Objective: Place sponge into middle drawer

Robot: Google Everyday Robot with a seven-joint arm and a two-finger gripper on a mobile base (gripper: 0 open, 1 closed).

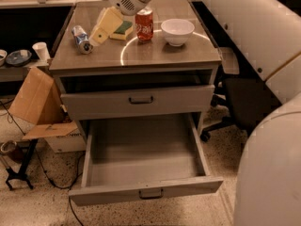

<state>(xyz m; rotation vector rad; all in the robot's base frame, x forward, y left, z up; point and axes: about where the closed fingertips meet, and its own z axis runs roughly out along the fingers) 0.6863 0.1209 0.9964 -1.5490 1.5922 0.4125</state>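
The sponge (pixel 123 29), dark green on top with a yellow body, lies flat on the cabinet top near the back, just left of a red soda can (pixel 144 25). My gripper (pixel 99 33) hangs over the cabinet top right beside the sponge's left edge, angled down and to the left, with nothing seen in it. The middle drawer (pixel 143 192) is pulled wide open below and holds nothing. The drawer above it (pixel 138 100) stands a little way out.
A white bowl (pixel 177 31) sits right of the soda can. A silver can (pixel 81 38) lies on its side at the left of the top. A cardboard box (pixel 35 102) and cables lie on the floor at left. A black chair (pixel 240 102) stands at right.
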